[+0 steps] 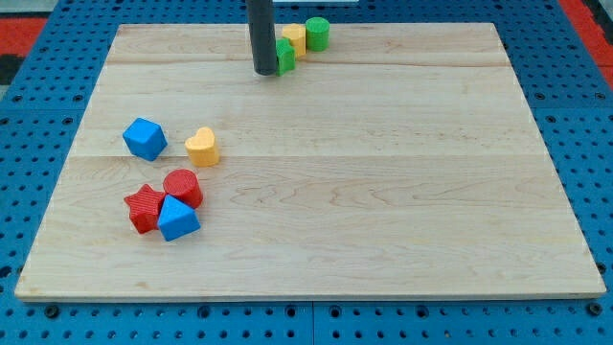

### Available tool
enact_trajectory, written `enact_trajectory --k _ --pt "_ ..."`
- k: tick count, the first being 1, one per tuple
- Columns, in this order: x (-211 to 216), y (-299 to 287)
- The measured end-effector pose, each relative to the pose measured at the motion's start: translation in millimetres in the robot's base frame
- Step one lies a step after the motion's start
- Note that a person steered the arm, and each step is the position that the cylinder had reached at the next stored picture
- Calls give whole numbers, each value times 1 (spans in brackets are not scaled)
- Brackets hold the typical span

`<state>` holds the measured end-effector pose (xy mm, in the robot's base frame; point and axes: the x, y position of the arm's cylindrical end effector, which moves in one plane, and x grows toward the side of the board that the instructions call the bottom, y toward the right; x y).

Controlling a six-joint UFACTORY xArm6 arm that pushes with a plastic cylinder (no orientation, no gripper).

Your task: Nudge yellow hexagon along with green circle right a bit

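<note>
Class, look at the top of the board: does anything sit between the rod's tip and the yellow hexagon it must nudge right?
Yes. A green block sits between my tip and the yellow hexagon; the green circle lies beyond, on the view's right.

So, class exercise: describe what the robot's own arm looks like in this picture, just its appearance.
Only the end of the arm shows: a straight, smooth, dark grey rod, round in section, entering from the view's top. No cables, markings or pincer are visible. My tip is flat-ended and plain, beside a green block near the yellow hexagon and green circle.
</note>
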<state>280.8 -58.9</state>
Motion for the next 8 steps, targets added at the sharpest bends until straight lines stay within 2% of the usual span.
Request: enact_trajectory --k 2,5,8 --pt "-7 0" --pt "77 -35" --pt "88 -36"
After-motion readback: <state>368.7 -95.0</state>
